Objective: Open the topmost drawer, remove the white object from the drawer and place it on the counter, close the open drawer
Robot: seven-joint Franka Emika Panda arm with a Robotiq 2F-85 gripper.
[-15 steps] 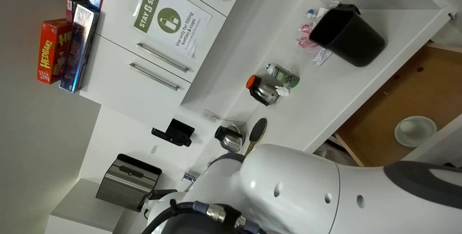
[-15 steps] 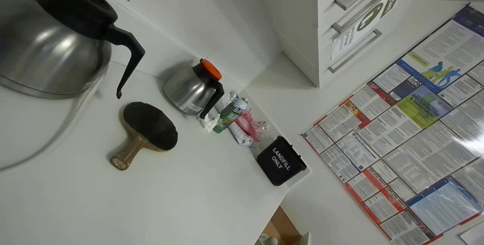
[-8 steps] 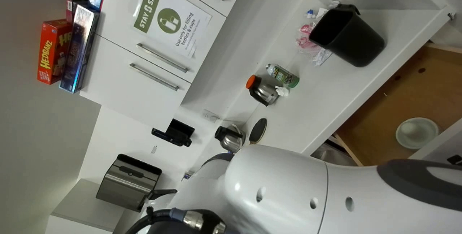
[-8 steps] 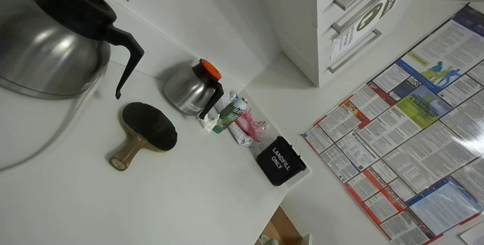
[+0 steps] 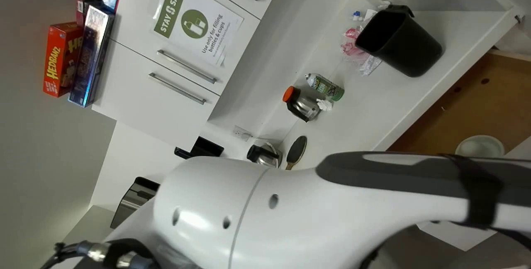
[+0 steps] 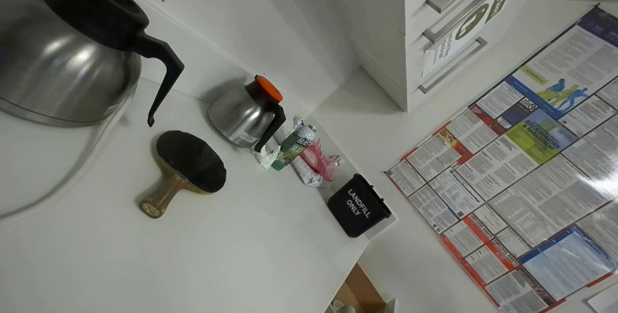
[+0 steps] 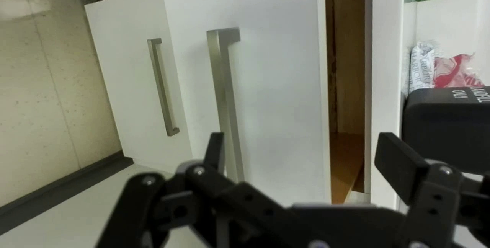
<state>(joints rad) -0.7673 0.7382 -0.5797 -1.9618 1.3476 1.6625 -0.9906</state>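
in an exterior view, the topmost drawer stands open below the bench, the white object, bowl-like, inside it, partly behind the arm. in an exterior view, a bin lettered "landfill only" stands on the bench near the drawer. in the wrist view, the claw is spread wide, overlapping the drawer's handle; contact unclear.

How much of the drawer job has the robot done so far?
Done: the topmost drawer stands open, its wooden inside showing. In hand: nothing; the gripper is open before the drawer's white front. Left: a pale bowl, perhaps the white object, sits inside, so moving it to the counter seems to remain, then closing the drawer.
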